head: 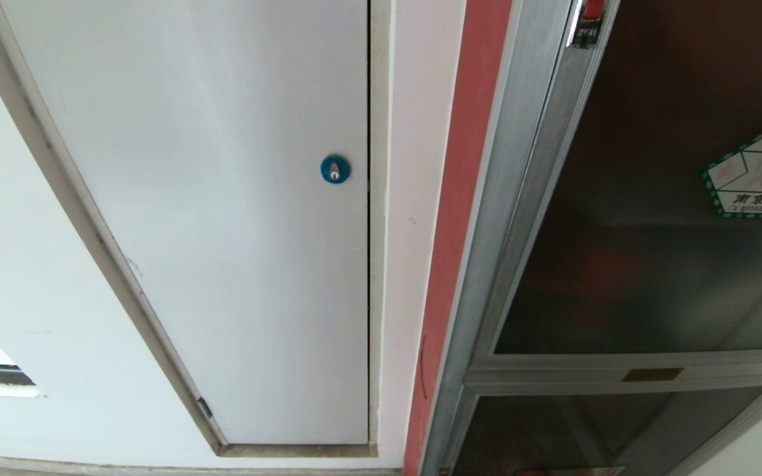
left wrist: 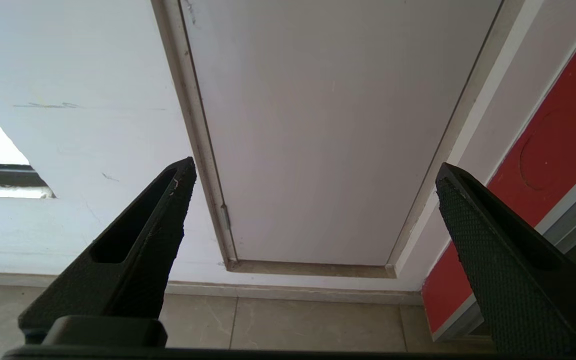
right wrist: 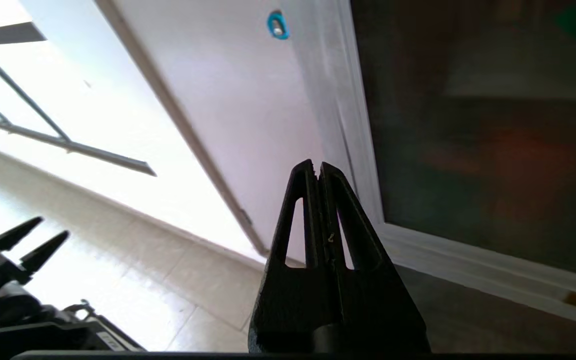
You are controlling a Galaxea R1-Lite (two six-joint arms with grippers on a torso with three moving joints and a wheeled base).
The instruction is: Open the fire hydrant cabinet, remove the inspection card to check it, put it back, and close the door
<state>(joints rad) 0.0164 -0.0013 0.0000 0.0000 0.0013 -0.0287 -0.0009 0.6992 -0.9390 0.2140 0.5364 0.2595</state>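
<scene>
Task barely begun: right tool [right wrist: 318,167], tips pressed together & holding nothing, points at the dark tinted glass door w/ silver metal frame [right wrist: 478,150], just ahead of it, not touching. Door looks closed; inspection card not visible. Left tool [left wrist: 313,172] spread wide, empty, facing plain white panel [left wrist: 333,130]. All steps remain.

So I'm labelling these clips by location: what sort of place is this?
Probably an indoor corridor or stairwell landing: a wall-set fire hydrant cabinet with a tinted glass door, a white service panel with a blue lock, tiled floor.
</scene>
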